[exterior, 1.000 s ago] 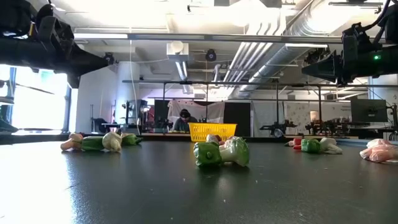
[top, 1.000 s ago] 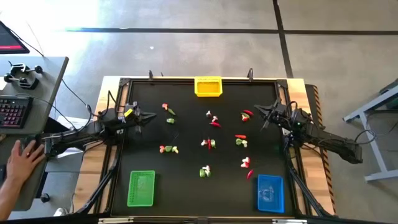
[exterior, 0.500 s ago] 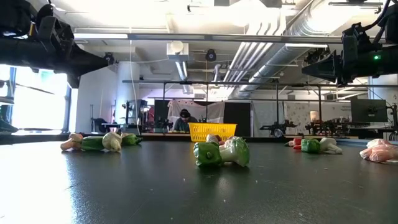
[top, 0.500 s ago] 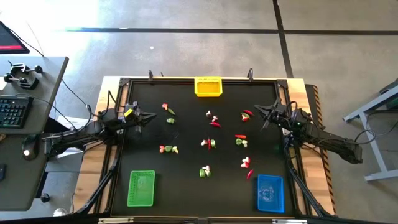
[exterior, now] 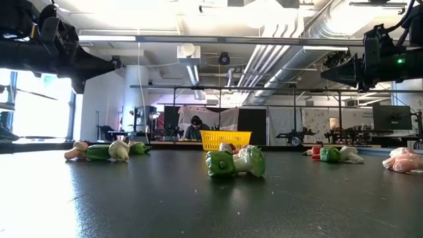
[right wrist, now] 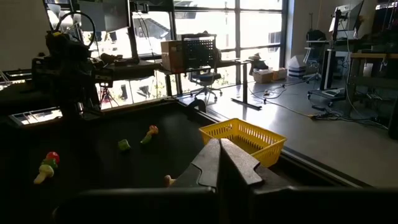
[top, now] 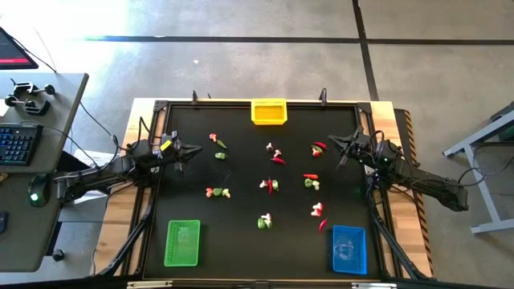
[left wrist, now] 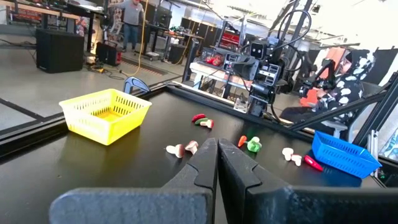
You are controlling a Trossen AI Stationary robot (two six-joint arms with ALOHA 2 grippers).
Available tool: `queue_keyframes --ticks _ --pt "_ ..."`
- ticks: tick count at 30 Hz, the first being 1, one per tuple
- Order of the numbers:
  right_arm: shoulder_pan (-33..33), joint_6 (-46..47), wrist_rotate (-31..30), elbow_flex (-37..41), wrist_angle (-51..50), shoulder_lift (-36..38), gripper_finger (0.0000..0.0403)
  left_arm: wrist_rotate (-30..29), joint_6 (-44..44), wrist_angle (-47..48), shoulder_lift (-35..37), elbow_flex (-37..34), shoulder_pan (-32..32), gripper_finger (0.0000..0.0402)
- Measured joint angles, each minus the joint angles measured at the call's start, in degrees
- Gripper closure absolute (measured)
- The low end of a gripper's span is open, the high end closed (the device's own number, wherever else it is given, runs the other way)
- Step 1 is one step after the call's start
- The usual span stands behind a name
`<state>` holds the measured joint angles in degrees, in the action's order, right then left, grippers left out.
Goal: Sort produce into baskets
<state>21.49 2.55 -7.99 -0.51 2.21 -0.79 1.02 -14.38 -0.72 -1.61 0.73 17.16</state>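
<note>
Several tiny red, green and whitish toy produce pieces [top: 269, 185] lie scattered on the middle of the black table. The yellow basket [top: 269, 111] stands at the far edge, the green basket [top: 182, 242] at the near left, the blue basket [top: 348, 249] at the near right. My left gripper [top: 195, 149] is shut and empty above the table's left side, fingers level, pointing right. My right gripper [top: 332, 143] is shut and empty above the right side, pointing left. Both show shut in their wrist views [left wrist: 217, 155] [right wrist: 219, 154].
A raised black rim [top: 161, 104] frames the table. A desk with a keyboard [top: 18, 146] and mouse stands off the table's left. A person [exterior: 196, 128] stands far behind the table in the room.
A person's hand at the desk left of the table has withdrawn out of view. Both arms have kept still.
</note>
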Motion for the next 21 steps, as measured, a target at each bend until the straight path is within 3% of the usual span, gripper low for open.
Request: queue_keyframes --ticks 21 --pt "0.00 0.01 0.01 0.02 -0.01 0.01 0.0403 0.01 -0.02 -1.28 0.00 0.02 0.01 0.0401"
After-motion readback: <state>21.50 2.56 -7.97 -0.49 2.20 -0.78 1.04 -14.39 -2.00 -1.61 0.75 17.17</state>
